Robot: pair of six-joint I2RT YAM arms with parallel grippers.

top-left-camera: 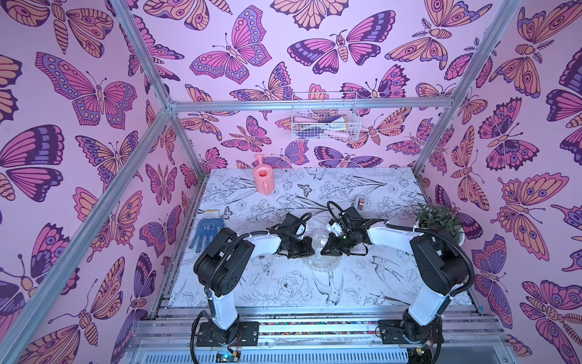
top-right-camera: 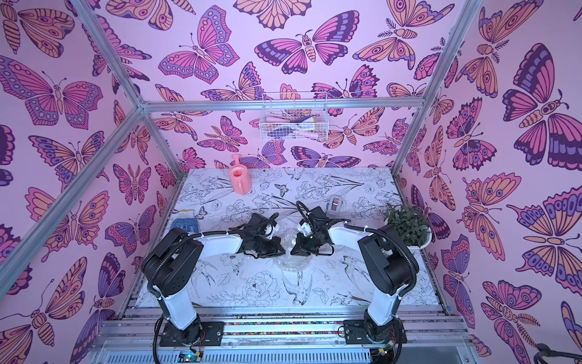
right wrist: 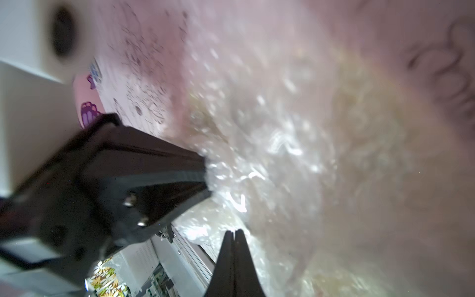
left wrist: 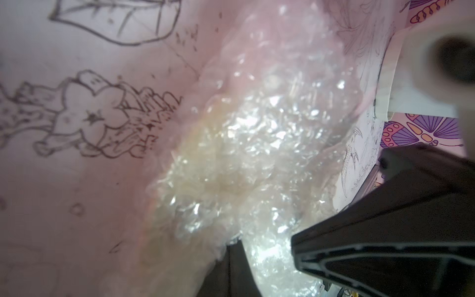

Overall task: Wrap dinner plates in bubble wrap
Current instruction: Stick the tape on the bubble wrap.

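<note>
The bubble wrap (top-left-camera: 322, 268) (top-right-camera: 288, 263) lies bunched into a shiny clear bundle at the middle of the table. Both grippers meet over it. My left gripper (top-left-camera: 311, 249) (left wrist: 231, 246) is shut, and wrap (left wrist: 257, 144) drapes off its tip. My right gripper (top-left-camera: 323, 252) (right wrist: 234, 231) is shut with its fingers pressed together and its tips against the wrap (right wrist: 282, 154); I see no fold between them. The two tips stand almost nose to nose. The dinner plate is hidden under the wrap; only a cream tint shows through.
A pink watering can (top-left-camera: 264, 179) stands at the back. A blue glove (top-left-camera: 206, 233) lies at the left edge. A tape dispenser (top-left-camera: 361, 201) sits behind the right arm, and a potted plant (top-left-camera: 439, 220) at the right edge. A wire basket (top-left-camera: 324, 119) hangs on the back wall.
</note>
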